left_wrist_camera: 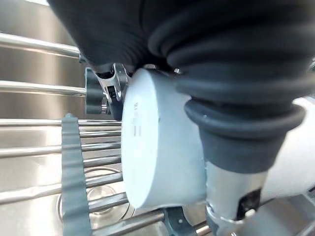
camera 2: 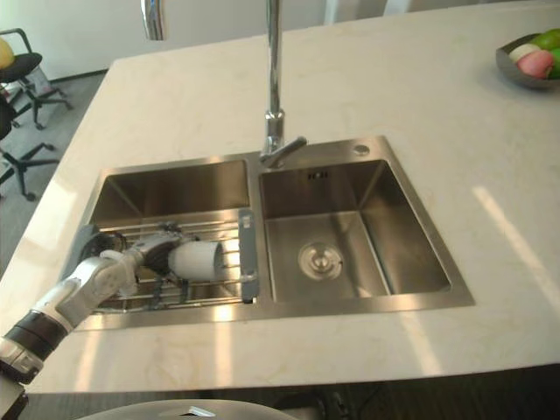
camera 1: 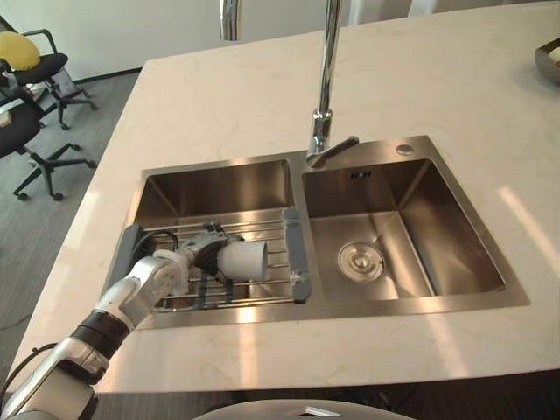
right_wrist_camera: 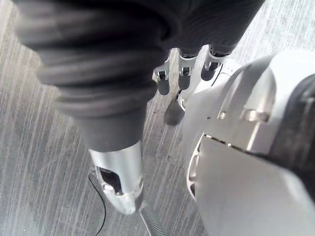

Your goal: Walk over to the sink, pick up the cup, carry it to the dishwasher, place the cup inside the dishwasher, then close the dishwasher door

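Note:
A white cup [camera 1: 243,260] lies on its side on the wire rack [camera 1: 273,229] across the left basin of the steel sink [camera 1: 411,302]. My left hand [camera 1: 198,255] reaches into that basin from the lower left and is closing around the cup. In the left wrist view the cup [left_wrist_camera: 157,157] sits between my thumb [left_wrist_camera: 230,189] and the dark-tipped fingers [left_wrist_camera: 106,93] behind it. The cup's open end points toward the right basin. In its own wrist view my right hand [right_wrist_camera: 118,172] hangs low over the grey floor, fingers [right_wrist_camera: 184,73] relaxed and holding nothing.
A tall chrome faucet [camera 1: 325,87] rises behind the divider between the basins. The right basin has a drain [camera 1: 360,261] in its floor. A bowl of fruit [camera 2: 529,54] stands at the far right of the pale counter [camera 1: 262,87]. Office chairs [camera 1: 35,87] stand beyond the counter's left end.

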